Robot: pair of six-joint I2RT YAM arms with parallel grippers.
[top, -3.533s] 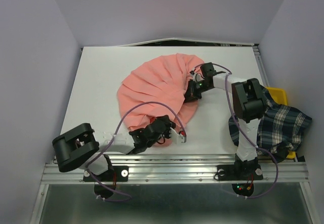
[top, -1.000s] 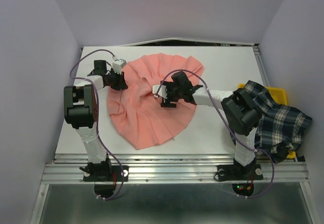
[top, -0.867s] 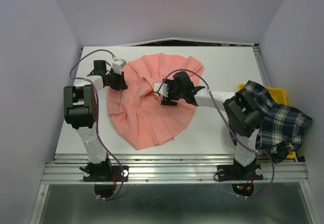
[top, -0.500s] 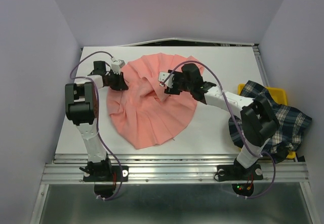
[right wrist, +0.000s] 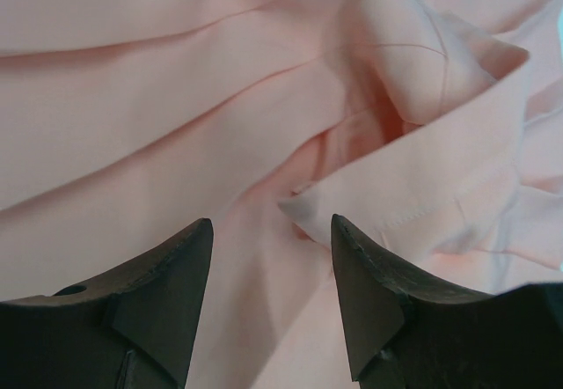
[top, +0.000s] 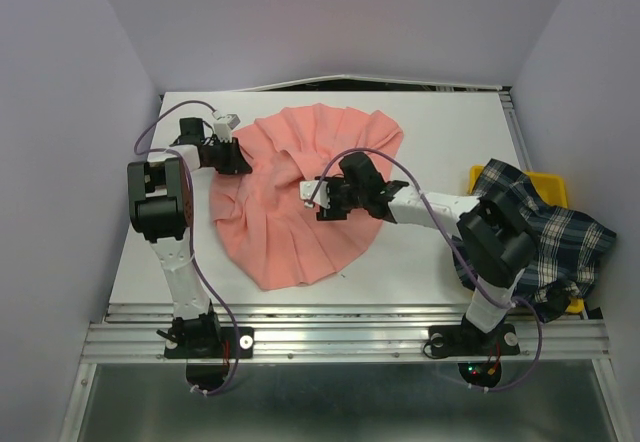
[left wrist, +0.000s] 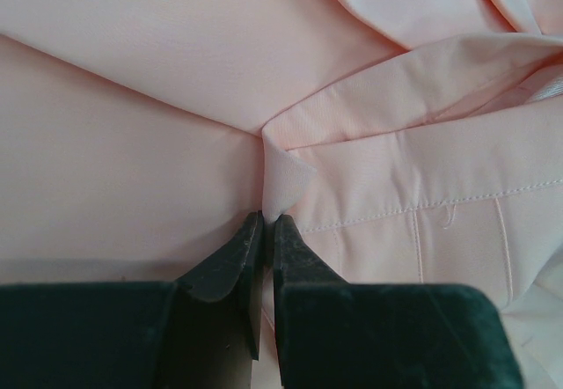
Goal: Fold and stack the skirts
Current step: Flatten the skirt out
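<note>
The salmon-pink skirt (top: 300,224) lies spread out and rumpled in the middle of the white table (top: 430,132). At its far left edge my left gripper (top: 233,160) is shut on a small fold of the pink cloth (left wrist: 283,178); in the left wrist view the black fingertips (left wrist: 251,235) pinch it. My right gripper (top: 318,200) is low over the skirt's middle and open. A hemmed fold corner (right wrist: 387,204) lies between its fingertips (right wrist: 352,239). The plaid skirt (top: 558,247) hangs bunched at the table's right edge, behind the right arm.
A yellow bin (top: 545,183) stands at the right edge, partly under the plaid skirt. Purple cables loop above both arms. Walls close in the table on the left, back and right; a metal rail runs along the near edge.
The right gripper rose toward the back, then came down onto the skirt's middle, and its jaws opened. The left gripper closed on the cloth and moved far back and left.
</note>
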